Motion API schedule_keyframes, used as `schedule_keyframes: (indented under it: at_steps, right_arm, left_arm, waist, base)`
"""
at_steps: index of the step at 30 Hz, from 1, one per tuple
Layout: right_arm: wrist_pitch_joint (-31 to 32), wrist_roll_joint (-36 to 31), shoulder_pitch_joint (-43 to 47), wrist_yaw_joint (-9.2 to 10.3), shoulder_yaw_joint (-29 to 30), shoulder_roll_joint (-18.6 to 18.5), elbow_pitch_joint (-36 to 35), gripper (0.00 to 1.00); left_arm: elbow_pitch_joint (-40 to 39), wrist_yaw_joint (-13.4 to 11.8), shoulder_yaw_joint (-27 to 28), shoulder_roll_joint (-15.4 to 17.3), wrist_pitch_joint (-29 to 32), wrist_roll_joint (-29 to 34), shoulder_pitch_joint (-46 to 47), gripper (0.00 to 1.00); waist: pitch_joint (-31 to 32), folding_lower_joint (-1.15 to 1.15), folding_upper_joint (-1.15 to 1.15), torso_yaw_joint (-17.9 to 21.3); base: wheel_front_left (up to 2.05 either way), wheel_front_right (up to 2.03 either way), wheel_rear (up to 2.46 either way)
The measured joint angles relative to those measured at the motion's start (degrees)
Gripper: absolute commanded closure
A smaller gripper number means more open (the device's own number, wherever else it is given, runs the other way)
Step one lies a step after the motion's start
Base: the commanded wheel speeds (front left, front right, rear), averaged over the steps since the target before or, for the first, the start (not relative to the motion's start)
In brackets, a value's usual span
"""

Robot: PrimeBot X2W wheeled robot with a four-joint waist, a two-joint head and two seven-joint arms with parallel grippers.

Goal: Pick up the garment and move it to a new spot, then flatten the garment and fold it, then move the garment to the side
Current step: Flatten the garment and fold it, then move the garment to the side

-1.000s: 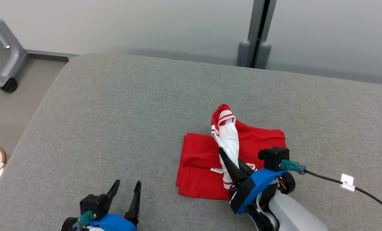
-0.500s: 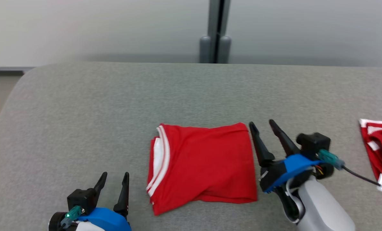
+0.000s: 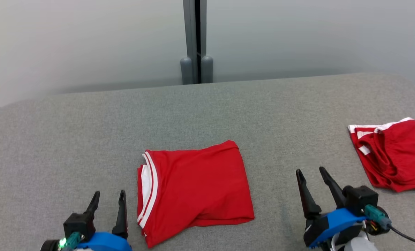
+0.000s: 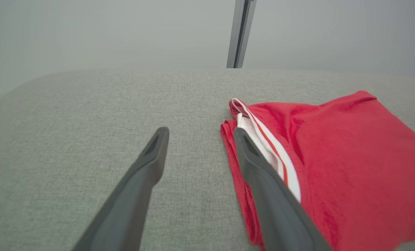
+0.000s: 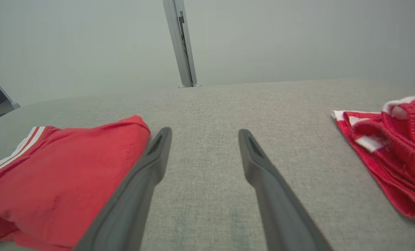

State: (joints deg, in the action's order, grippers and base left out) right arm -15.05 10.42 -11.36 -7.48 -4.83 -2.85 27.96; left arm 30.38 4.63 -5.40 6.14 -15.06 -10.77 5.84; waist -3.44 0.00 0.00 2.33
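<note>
Garment (image 3: 193,188) lies folded at six o'clock. Left gripper (image 3: 110,192) at seven and right gripper (image 3: 310,170) at five stand wide, empty.

Bright, diffuse light; my long dark gripper fingers (image 5: 148,174) blur near the lens; pale grey wall (image 5: 298,42) beyond them hazy.

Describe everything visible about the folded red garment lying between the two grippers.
The folded red garment looks like soft, thin fabric, folded into a rough rectangle with a few wrinkles. Its white-striped trim and white inner layer show at its left edge. It lies flat on the grey fabric surface; the open left gripper and right gripper flank it, apart.
</note>
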Motion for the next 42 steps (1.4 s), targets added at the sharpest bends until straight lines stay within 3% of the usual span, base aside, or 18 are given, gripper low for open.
schedule_keyframes:
  at_steps: [11,22,32,41,42]
  right_arm:
    - [0.0,-0.2,3.5,0.0,0.3,0.0,1.7,0.0]
    - [0.0,0.2,3.6,0.0,-1.0,0.0,3.2,0.0]
    - [0.0,0.8,-4.0,0.0,-4.7,0.1,8.9,0.0]
    - [-0.2,3.8,-10.9,0.0,-6.3,0.1,22.3,0.0]
    - [-0.2,4.2,-11.7,0.0,-7.1,0.0,23.3,0.05]
  left_arm:
    - [-0.3,-0.5,2.8,-1.4,0.0,2.6,-4.9,0.0]
    - [-0.9,0.5,3.1,-2.4,0.0,4.0,-5.3,0.0]
    - [-1.1,2.2,2.3,-1.4,0.0,4.4,-2.3,0.0]
    - [0.4,2.5,2.5,-1.0,0.0,2.0,-0.8,0.0]
    - [0.4,2.6,2.6,-0.9,0.0,1.7,-0.8,0.0]
  waist:
    - [4.1,-0.01,0.0,0.9]
    - [3.4,0.0,0.0,-0.4]
    - [-1.5,0.01,0.0,-6.3]
    - [-5.7,0.01,0.01,-13.6]
    - [-6.1,0.01,0.01,-13.9]
  base:
    - [0.0,0.0,0.0]
    - [0.0,0.0,0.0]
    - [0.0,0.0,0.0]
    - [0.0,0.0,0.0]
    - [0.0,0.0,0.0]
